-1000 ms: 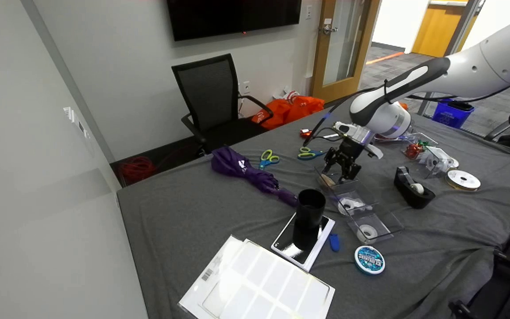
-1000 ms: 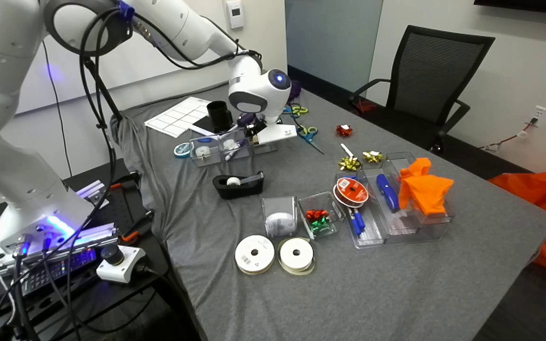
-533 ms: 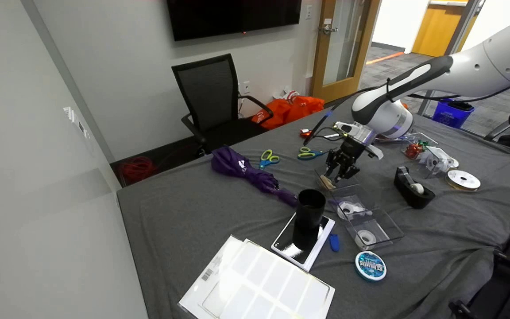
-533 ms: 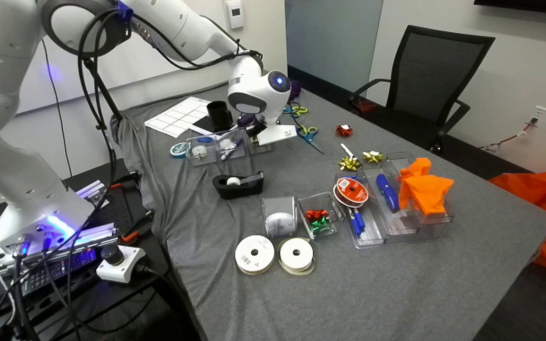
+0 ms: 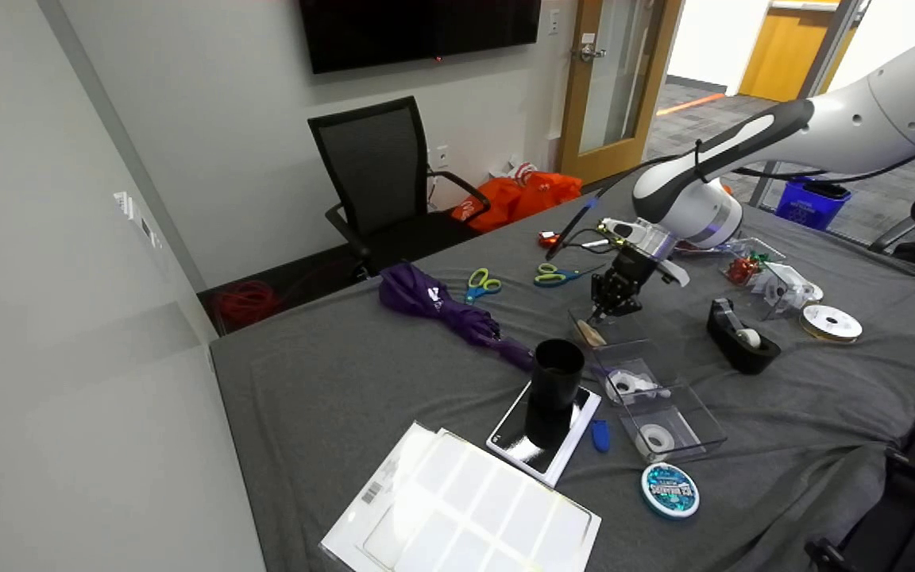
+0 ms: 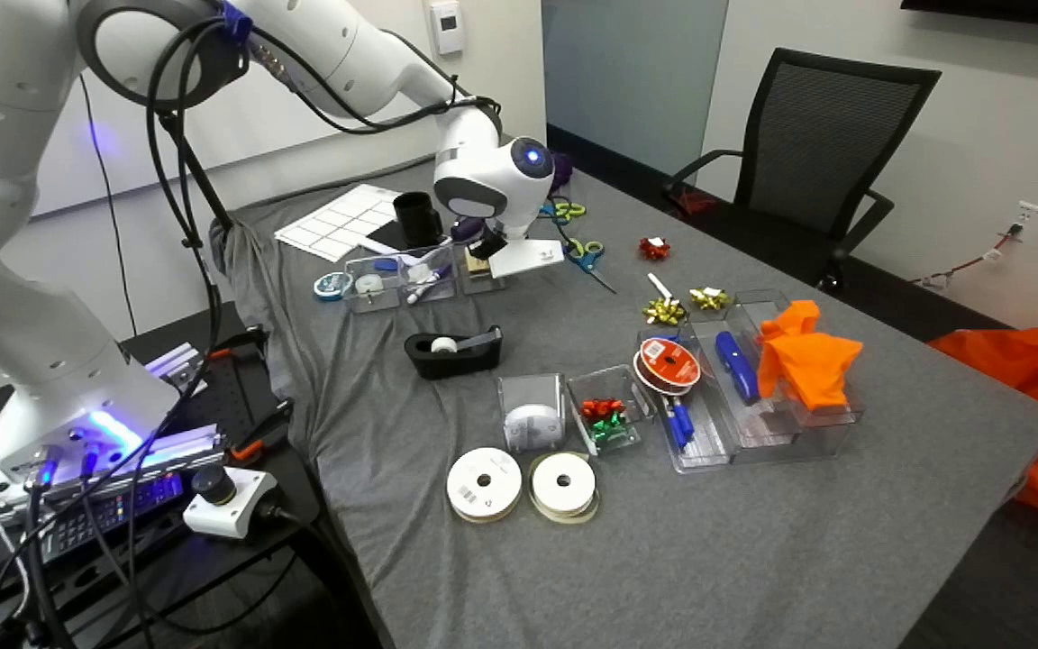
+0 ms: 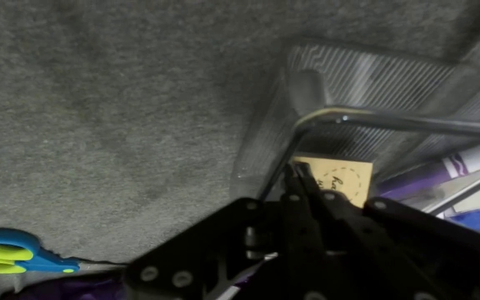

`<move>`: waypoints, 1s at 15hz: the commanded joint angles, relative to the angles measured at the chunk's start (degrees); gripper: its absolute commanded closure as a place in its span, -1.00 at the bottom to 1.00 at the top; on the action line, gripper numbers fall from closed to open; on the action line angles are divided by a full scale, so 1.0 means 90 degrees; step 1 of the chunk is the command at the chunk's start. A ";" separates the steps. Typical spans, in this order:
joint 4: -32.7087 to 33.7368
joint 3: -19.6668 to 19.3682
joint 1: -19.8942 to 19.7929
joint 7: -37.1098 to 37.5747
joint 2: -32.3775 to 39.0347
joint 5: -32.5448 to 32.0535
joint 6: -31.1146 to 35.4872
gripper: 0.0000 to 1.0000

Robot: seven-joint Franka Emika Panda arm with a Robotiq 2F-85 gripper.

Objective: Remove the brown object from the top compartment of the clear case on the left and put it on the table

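Note:
The brown object is a small tan square point(image 7: 350, 175) with cursive print, lying in the end compartment of the clear case point(image 7: 411, 119). In an exterior view, the brown object point(image 5: 591, 334) leans in the compartment farthest from the camera. My gripper point(image 7: 295, 168) reaches down into that compartment. Its fingertips are together at one edge of the square, close to the case wall, and I see nothing between them. In an exterior view the gripper point(image 5: 594, 315) is just above the tan piece; in another exterior view the arm partly hides it. The table point(image 5: 346, 381) has dark grey cloth.
White tape rolls point(image 5: 654, 439) and a purple marker point(image 7: 415, 183) share the case. Around it are a mint tin point(image 5: 670, 491), a black mug point(image 5: 557, 373), a purple umbrella point(image 5: 457, 314), scissors point(image 5: 554, 276) and a black tape dispenser point(image 5: 741, 338).
My gripper has gone from open to shut. The clear case has slid away from the gripper's side toward the mint tin, and the tin has shifted along with it. The brown object remains inside.

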 commanded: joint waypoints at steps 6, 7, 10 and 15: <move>-0.0987 -0.0156 -0.0169 -0.0074 -0.1096 0.0092 -0.0761 1.00; -0.1118 -0.0224 -0.0157 -0.0069 -0.1313 0.0099 -0.0858 1.00; -0.1457 -0.0380 -0.0094 -0.0184 -0.1868 0.0296 -0.0748 1.00; -0.1738 -0.0654 0.0262 -0.0108 -0.2277 0.0653 -0.0214 1.00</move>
